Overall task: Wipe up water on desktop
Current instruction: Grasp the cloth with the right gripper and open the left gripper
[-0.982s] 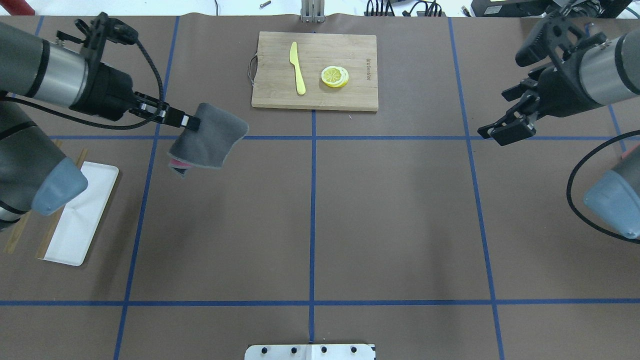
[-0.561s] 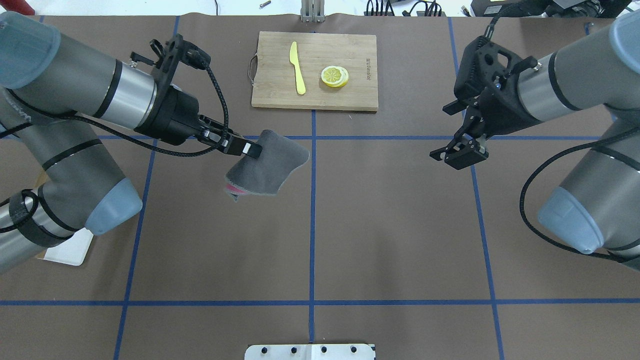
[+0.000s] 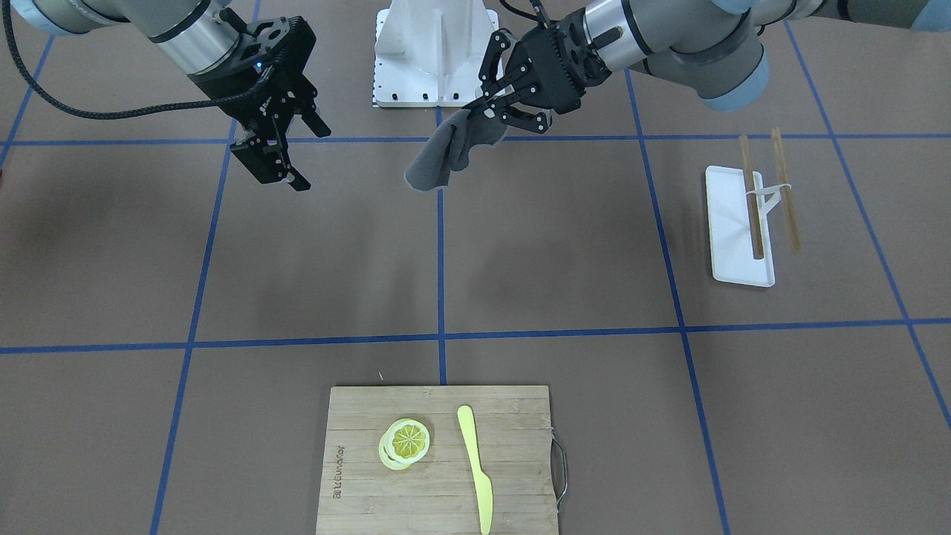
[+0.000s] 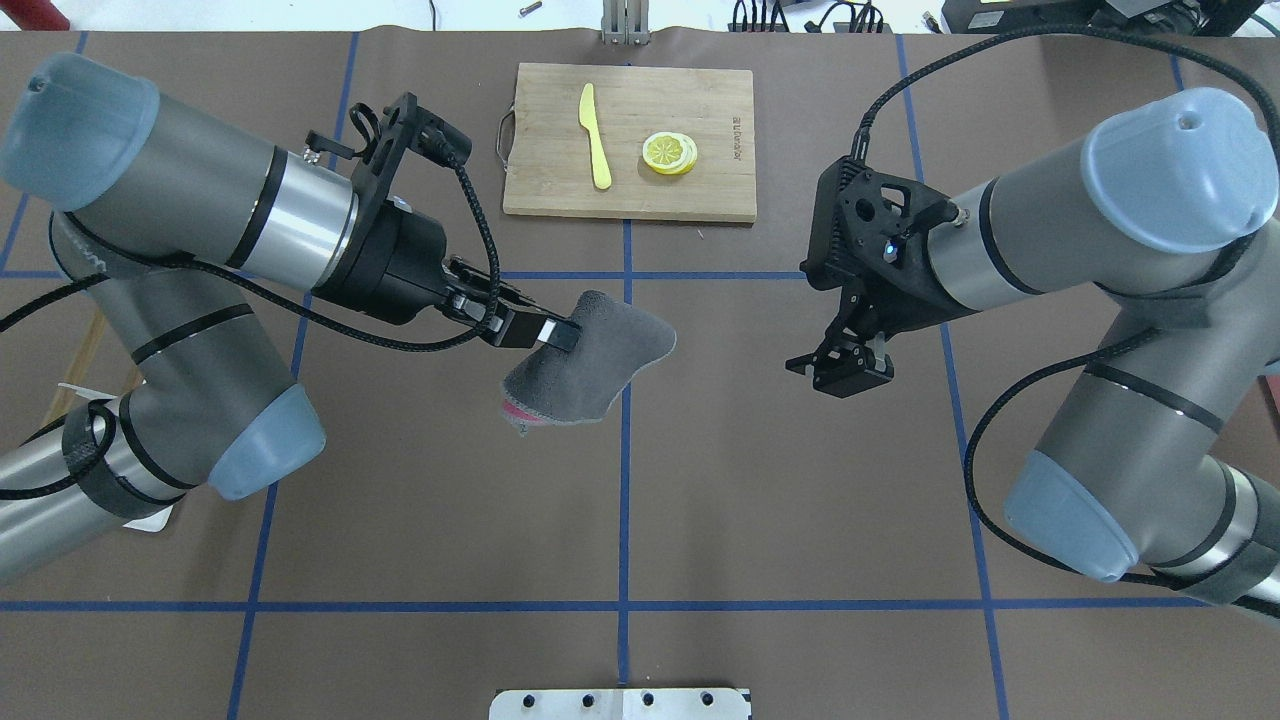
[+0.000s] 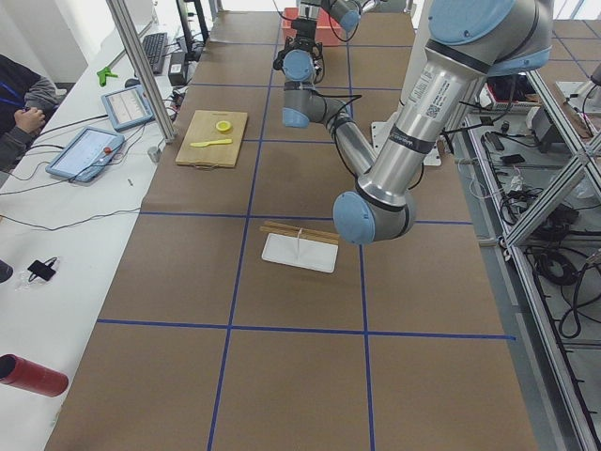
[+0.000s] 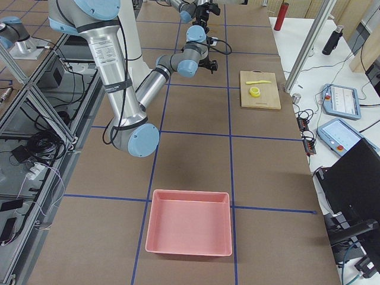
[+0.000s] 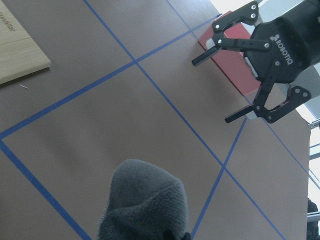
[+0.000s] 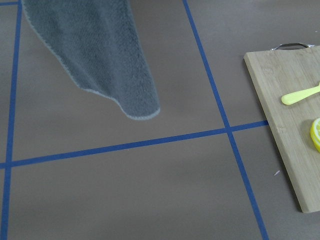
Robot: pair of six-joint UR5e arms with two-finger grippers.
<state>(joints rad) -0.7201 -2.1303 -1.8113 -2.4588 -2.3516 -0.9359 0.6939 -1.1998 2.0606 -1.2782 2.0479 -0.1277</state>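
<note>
1 cloth [image 4: 590, 365], 1 knife [image 4: 596, 135], 1 white rack with wooden bars

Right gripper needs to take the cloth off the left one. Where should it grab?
Probably the drooping lower end of the cloth, coming in sideways from the robot's right. The left gripper pinches the top edge, so the rest hangs free, and that end is nearest the open right gripper.
</note>
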